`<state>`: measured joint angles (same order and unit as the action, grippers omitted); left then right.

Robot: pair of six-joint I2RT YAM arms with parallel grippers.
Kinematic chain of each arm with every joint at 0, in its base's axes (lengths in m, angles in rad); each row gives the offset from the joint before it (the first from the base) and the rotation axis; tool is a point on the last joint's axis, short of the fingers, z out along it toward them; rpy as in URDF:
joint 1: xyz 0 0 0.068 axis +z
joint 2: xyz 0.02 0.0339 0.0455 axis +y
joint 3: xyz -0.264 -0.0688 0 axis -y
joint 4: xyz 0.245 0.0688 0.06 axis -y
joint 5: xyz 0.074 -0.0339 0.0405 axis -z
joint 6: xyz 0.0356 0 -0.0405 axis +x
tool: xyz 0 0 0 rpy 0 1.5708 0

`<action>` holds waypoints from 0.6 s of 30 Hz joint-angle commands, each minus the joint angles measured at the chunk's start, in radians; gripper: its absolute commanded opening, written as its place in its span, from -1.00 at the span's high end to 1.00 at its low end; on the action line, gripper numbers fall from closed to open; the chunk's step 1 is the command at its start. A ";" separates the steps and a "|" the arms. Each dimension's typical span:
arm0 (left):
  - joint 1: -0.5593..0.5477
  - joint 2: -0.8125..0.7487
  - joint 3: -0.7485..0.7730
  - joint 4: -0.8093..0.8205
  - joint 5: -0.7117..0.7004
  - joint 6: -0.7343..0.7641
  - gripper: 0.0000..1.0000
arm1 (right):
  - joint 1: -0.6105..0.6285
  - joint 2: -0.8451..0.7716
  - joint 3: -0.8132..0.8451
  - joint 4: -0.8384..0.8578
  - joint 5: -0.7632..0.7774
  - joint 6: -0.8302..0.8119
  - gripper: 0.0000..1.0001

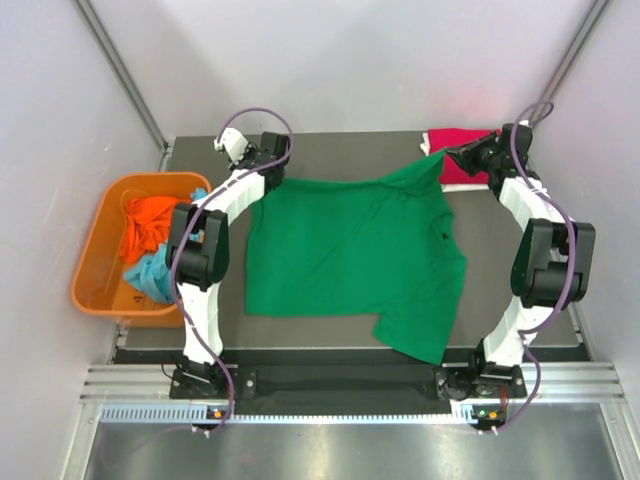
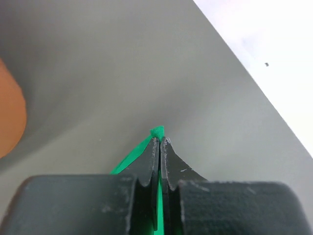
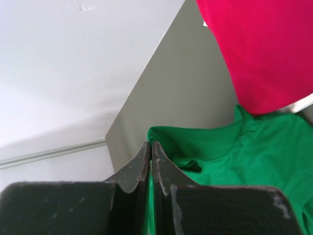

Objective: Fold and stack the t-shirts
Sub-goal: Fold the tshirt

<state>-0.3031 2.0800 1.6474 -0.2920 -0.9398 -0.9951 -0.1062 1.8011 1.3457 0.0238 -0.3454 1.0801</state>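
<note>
Left fingers [image 2: 153,152] and right fingers [image 3: 143,157] pinch a bright green cloth t-shirt [image 1: 350,250], unfolded; crimson cloth shirt [image 1: 462,168] looks done, two more wait in the orange plastic tub [image 1: 90,262].

The dark grey table [image 1: 340,150] in front of me is carrying a green t-shirt [image 1: 350,250], lying spread across its middle, and a red t-shirt [image 1: 458,176] is lying at its far right corner

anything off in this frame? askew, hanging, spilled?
The green shirt lies skewed on the table. Its near-right sleeve seems to droop over the near edge. The left hand and right hand each pinch a far corner. Nothing looks spilled or damaged.
</note>
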 commanded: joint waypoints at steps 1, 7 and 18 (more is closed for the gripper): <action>0.015 0.026 0.038 0.109 -0.010 0.085 1.00 | 0.010 0.026 0.058 0.079 -0.003 -0.022 1.00; 0.042 0.061 0.022 0.234 0.079 0.165 1.00 | 0.019 0.056 0.052 0.133 0.006 -0.017 1.00; 0.082 0.126 0.045 0.324 0.173 0.242 1.00 | 0.033 0.096 0.056 0.163 0.037 -0.020 1.00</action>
<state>-0.2386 2.1899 1.6501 -0.0494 -0.8036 -0.7853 -0.0872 1.8812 1.3514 0.1238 -0.3283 1.0740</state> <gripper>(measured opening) 0.017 0.007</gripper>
